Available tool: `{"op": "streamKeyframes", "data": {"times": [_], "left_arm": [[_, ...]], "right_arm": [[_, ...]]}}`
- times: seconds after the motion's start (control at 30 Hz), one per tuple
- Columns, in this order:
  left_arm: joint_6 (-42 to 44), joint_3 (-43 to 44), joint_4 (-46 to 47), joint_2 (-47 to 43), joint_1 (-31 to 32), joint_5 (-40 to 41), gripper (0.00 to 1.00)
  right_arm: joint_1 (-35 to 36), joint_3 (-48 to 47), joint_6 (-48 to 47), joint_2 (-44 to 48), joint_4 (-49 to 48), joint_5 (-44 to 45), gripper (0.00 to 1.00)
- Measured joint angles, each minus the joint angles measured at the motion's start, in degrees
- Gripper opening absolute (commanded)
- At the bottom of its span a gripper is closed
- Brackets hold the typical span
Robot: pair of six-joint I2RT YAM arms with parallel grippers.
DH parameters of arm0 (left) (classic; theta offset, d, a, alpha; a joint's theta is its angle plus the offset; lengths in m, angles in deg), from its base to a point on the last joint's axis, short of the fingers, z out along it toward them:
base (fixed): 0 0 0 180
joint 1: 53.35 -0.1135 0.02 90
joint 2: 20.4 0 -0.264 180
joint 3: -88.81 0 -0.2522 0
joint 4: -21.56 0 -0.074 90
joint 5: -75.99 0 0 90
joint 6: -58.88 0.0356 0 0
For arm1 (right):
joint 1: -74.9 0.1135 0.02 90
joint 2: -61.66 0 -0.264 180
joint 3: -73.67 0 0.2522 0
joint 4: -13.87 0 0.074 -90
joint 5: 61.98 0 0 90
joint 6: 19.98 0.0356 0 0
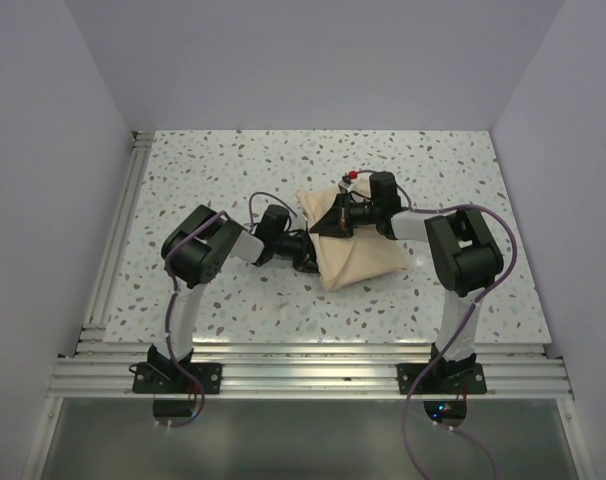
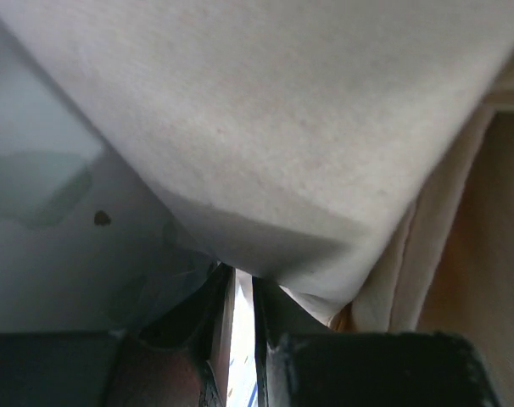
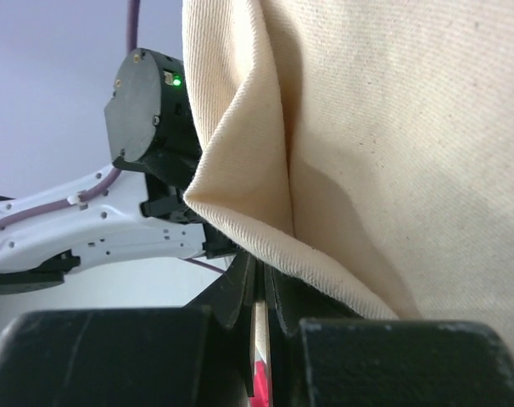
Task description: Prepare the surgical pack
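Meeting at cloth (image 1: 358, 258): left tool (image 2: 243, 288), right tool (image 3: 259, 284)

Both arms are mounted on the aluminium rail (image 1: 313, 362). The left arm (image 1: 198, 255) and the right arm (image 1: 461, 250) each have a flat black base plate bolted onto the rail, white link shells above it, and bulky black joint housings farther from it. The purple cables (image 1: 511, 262) run along each arm and hang down past the rail. A small green light glows at the right base, beside the rail. The wrist housing (image 3: 138, 102) is a dark disc with rim screws and a green light. The left gripper (image 2: 243, 292) and the right gripper (image 3: 259, 284) have matte black fingers that taper to thin tips.
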Motion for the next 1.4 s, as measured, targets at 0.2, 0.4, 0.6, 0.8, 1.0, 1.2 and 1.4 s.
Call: {"op": "streamKeyframes", "data": {"times": [0.2, 0.4, 0.6, 0.8, 1.0, 1.2, 1.4], "left_arm": [[-1.09, 1.51, -0.50, 0.52, 1.05, 2.62, 0.17], [-1.25, 1.95, -0.85, 0.55, 1.66, 3.74, 0.17], [-0.37, 1.66, -1.07, 0.17, 1.79, 4.00, 0.17], [0.72, 0.13, -2.01, -1.40, 2.05, 5.03, 0.17], [0.85, -2.62, -2.14, -3.56, 2.10, 6.16, 0.25], [3.80, -7.17, -6.60, -10.38, 2.03, 12.20, 0.31], [5.51, -14.80, -10.10, -18.88, 1.64, 18.84, 0.35]], "right_arm": [[0.13, 0.57, 5.95, -0.07, -7.32, -1.51, 0.00], [0.39, 0.57, 3.91, -0.07, -5.79, -2.25, 0.00], [-0.96, 0.22, -3.98, -0.07, 2.75, -2.14, 0.00], [-2.56, 0.00, -10.45, -0.07, 11.58, -2.03, 0.00], [-2.25, 0.00, -11.56, -0.07, 12.74, -2.27, 0.06], [-2.10, -0.09, -10.16, -0.07, 12.13, -2.25, 0.10], [-2.03, -0.42, -8.92, -0.04, 11.98, -1.53, 0.33]]}}
